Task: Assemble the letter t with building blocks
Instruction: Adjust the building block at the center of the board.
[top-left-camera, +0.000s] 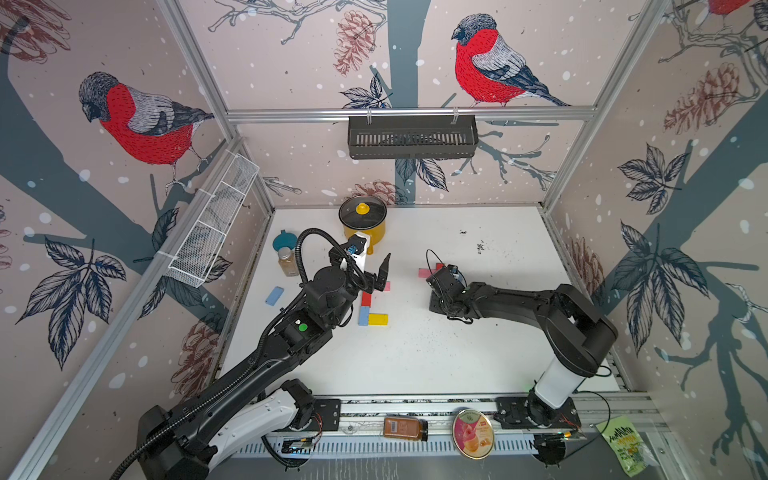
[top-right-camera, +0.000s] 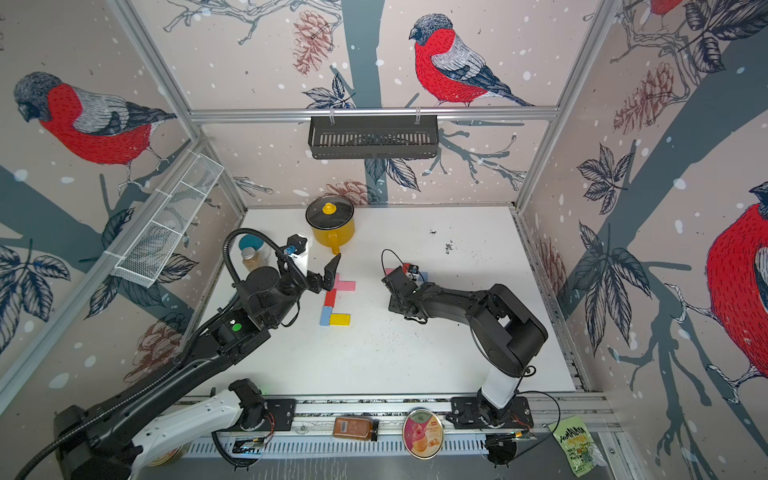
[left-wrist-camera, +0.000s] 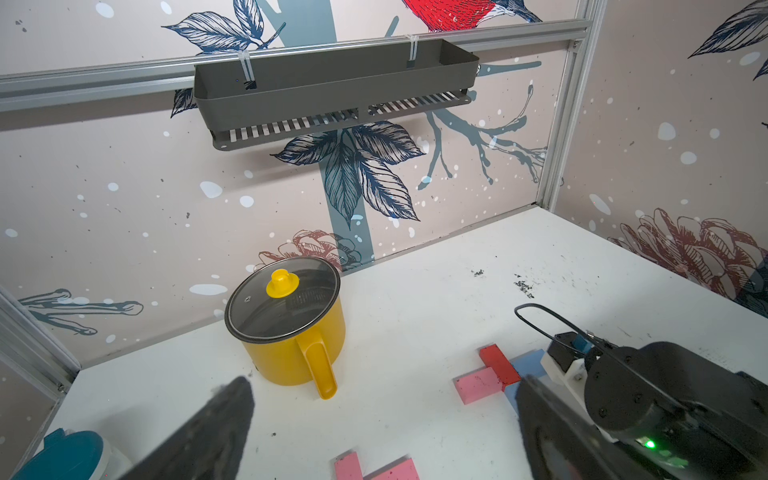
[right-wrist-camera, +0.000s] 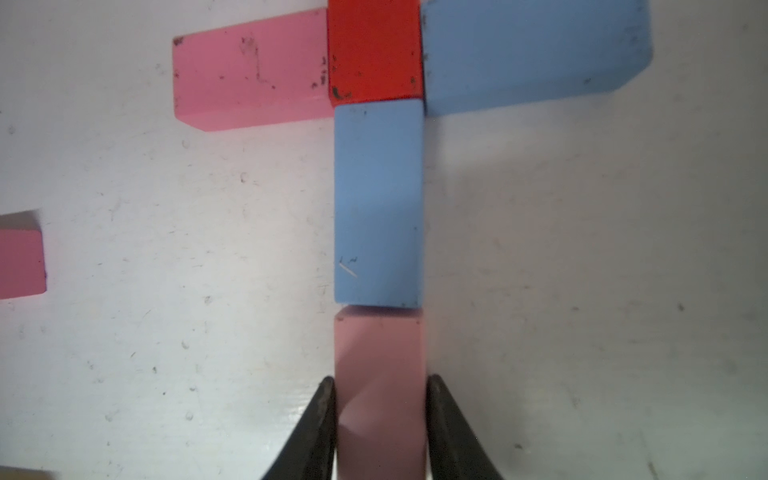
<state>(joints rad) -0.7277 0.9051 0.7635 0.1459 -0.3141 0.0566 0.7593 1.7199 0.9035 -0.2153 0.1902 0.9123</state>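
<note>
The right hand (right-wrist-camera: 380, 379) is pinching a pink block (right-wrist-camera: 380, 353), its end edge just beside the blue block (right-wrist-camera: 376, 199), at four o'clock from the table (top-left-camera: 457, 353) centre. Bare table is lying open toward five. The left hand (left-wrist-camera: 382, 382) is hanging spread.

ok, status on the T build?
Left gripper open, empty. Right gripper shut on pink block, in line with blue block of stem. Nothing in the way.

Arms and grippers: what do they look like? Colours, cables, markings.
Both are black with a white link near the base: left arm, right arm. A ribbed black conduit loops over the left wrist, and a green dot marks its forearm. A thin black wire loops at the right wrist. The left gripper and right gripper have black tapered fingers.
</note>
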